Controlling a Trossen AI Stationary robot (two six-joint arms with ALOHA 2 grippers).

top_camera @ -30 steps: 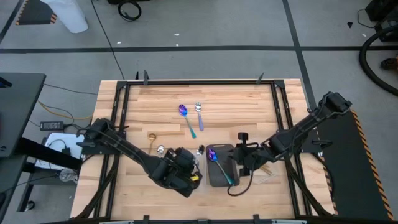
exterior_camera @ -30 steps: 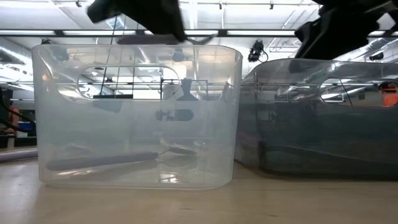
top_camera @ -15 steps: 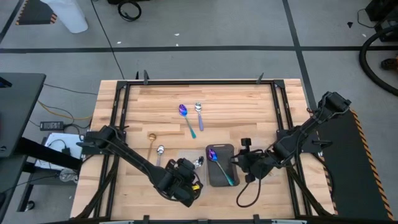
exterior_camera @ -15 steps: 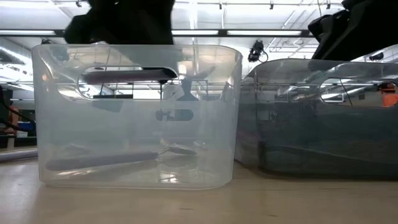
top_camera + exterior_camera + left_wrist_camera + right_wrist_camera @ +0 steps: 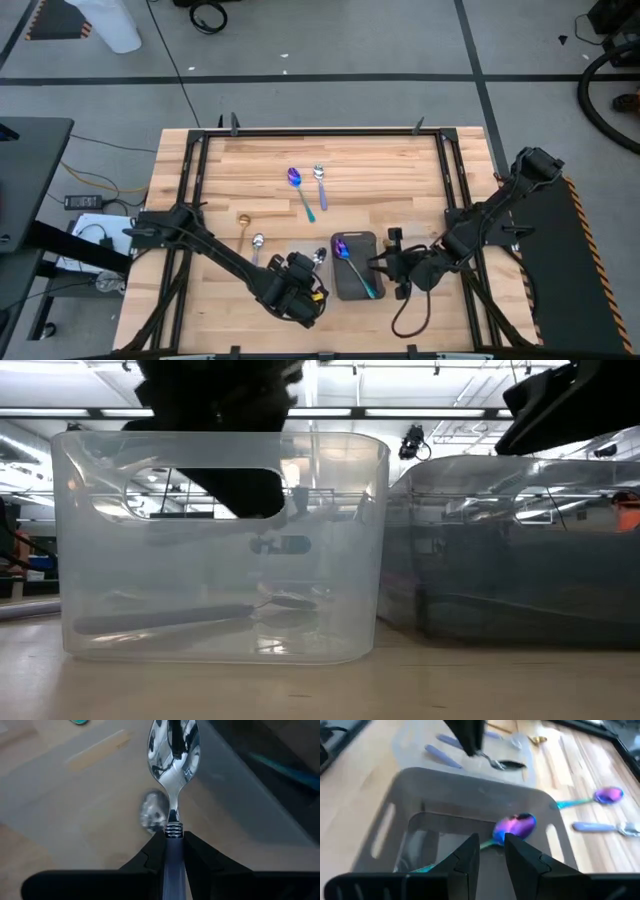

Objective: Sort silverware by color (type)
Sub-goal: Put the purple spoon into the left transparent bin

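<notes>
High: left hand [image 5: 308,285] over clear tray [image 5: 300,262], largely hiding it. Low: hand's dark bulk is above and behind tray's upper part; one spoon [image 5: 190,616] lies inside. Left wrist: fingers clenched on silver spoon [image 5: 173,750]. Right wrist: right hand [image 5: 491,854] released above dark tray [image 5: 400,820] holding purple spoon [image 5: 514,826].

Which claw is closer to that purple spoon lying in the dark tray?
The right claw, beside the dark tray that holds the purple spoon. The left claw is over the clear tray, gripping a silver spoon.

left gripper [image 5: 173,851] low near the table's front edge, fingers clamped. right gripper [image 5: 491,851] beside it, fingers parted, arm angled in.
</notes>
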